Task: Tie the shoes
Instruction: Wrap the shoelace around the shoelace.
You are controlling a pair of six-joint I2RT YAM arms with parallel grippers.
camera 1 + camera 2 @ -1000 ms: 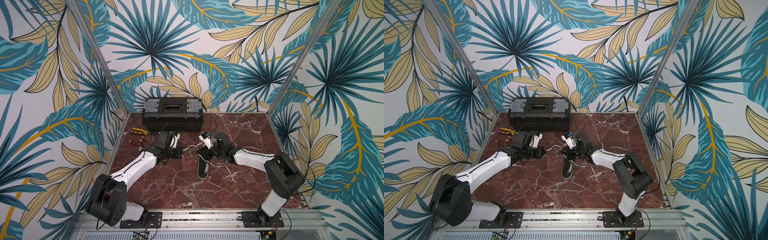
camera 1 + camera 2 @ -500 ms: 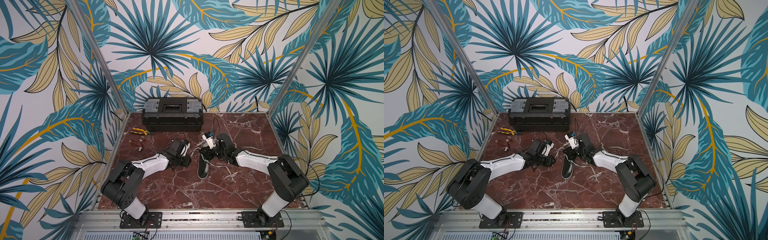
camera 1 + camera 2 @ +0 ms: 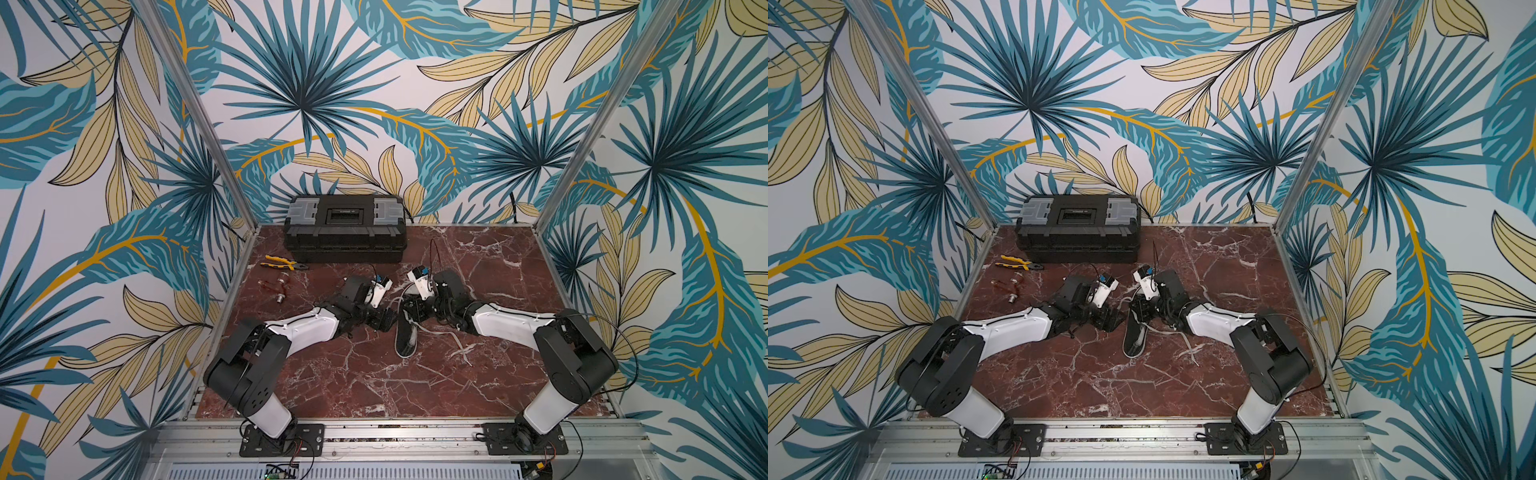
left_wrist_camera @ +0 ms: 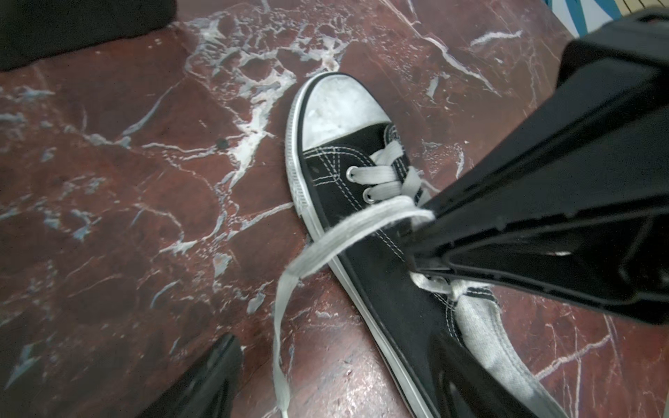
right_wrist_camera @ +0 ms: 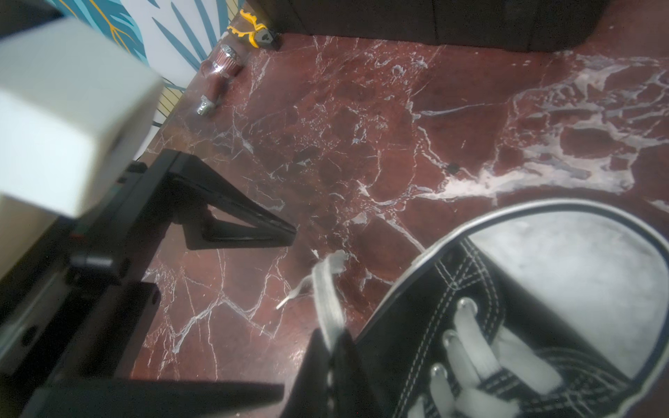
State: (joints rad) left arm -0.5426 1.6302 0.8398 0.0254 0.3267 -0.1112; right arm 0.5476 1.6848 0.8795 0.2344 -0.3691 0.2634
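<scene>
The shoes are one black sneaker [image 3: 405,334] [image 3: 1133,338] [image 4: 380,296] [image 5: 514,325] with a white toe cap, lying mid-table with its toe toward the back. My right gripper [image 5: 330,349] [image 3: 412,309] [image 3: 1138,309] is shut on a flat white lace [image 5: 327,289] beside the eyelets. That lace [image 4: 325,249] runs off the shoe's side and dangles between my left gripper's [image 4: 333,383] [image 3: 384,320] [image 3: 1111,322] open fingers [image 4: 206,380], untouched. My left gripper stands just left of the shoe. A second lace [image 3: 457,345] trails on the table to the shoe's right.
A black toolbox [image 3: 345,228] [image 3: 1077,226] stands at the back of the marble table [image 3: 374,382]. Yellow-handled pliers [image 3: 282,262] [image 5: 253,30] and small metal parts [image 3: 276,289] [image 5: 221,65] lie at the back left. Patterned walls enclose three sides.
My left arm has swung right, up to the shoe's side, and its jaws have gone from shut to open. My right gripper has stayed shut at the laces.
</scene>
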